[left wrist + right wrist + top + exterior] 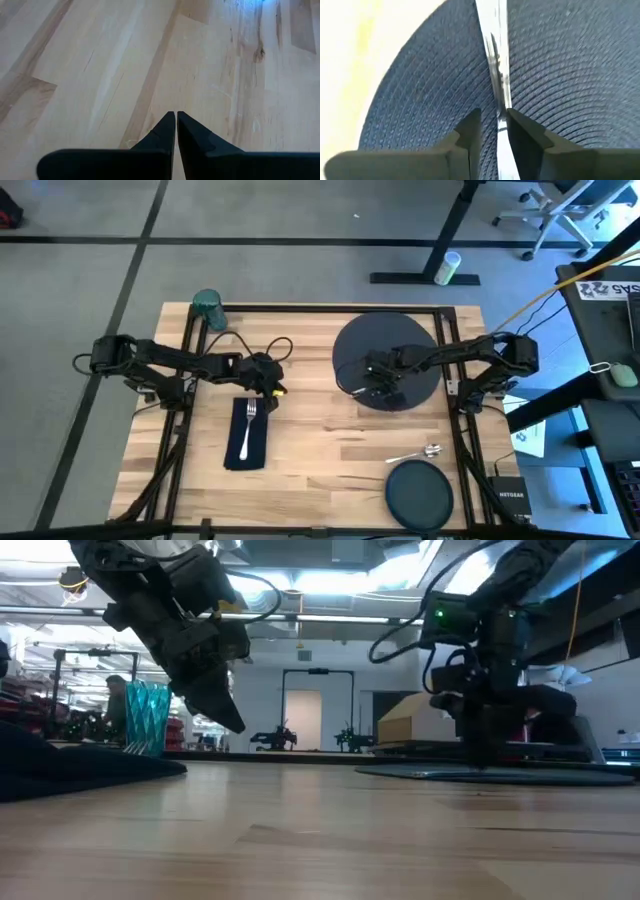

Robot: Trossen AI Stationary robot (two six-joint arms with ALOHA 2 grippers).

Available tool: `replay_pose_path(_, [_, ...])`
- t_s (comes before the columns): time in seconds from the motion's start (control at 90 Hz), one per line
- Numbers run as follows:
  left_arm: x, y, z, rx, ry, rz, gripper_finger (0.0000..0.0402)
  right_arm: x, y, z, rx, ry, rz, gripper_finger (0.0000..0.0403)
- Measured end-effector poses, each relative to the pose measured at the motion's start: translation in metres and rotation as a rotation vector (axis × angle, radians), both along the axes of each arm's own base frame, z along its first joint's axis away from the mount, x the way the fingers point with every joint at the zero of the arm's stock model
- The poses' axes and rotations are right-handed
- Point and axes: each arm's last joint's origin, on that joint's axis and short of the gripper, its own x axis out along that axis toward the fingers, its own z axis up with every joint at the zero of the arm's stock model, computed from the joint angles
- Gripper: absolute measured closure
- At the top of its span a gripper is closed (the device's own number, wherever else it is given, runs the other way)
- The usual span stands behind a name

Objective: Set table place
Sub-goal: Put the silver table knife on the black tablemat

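On the table (330, 470), the large dark charger (350, 340) lies at the far right. My right gripper (375, 380) stands over it, open around a silver knife (492, 45) that runs across the charger's ribbed surface (560, 65). My left gripper (176, 114) hangs shut with nothing in it above bare wood, just beyond the navy napkin (246, 442). A silver fork (248, 425) lies on the napkin. The spoon (415, 452) and the smaller dark plate (420, 492) rest near the front right. The teal cup (208, 305) stands at the far left corner. My right gripper has the knife's narrow silver shaft (501, 112) between its two fingers. The fingers point down from above and lie along its two sides. The knife stretches away over the charger and rests on it.
Black metal rails (180, 395) run along the table's left and right sides under the arms. Bare wood lies in the table's middle (320, 430) between the napkin and the charger.
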Motion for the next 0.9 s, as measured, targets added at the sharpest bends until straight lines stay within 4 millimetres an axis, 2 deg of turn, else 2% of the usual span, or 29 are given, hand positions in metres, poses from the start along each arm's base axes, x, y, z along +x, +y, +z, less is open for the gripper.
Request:
replay_pose_path(0.256, [0.000,0.000,0.000,0.000,0.000,0.000,0.0401,-0.003,-0.005,-0.003,0.002,0.000,0.023,0.0317])
replay_pose_path(0.5, [0.000,0.000,0.000,0.000,0.000,0.000,0.0401,-0.009,-0.020,-0.006,0.013,0.006,-0.039,0.0341])
replay_pose_path(0.667, [0.000,0.000,0.000,0.000,0.000,0.001,0.0401,-0.010,-0.022,-0.005,0.036,-0.002,-0.038,0.0357])
replay_pose_path(0.9, [0.000,0.000,0.000,0.000,0.000,0.001,0.0401,-0.009,-0.021,-0.005,0.058,-0.011,0.004,0.0340])
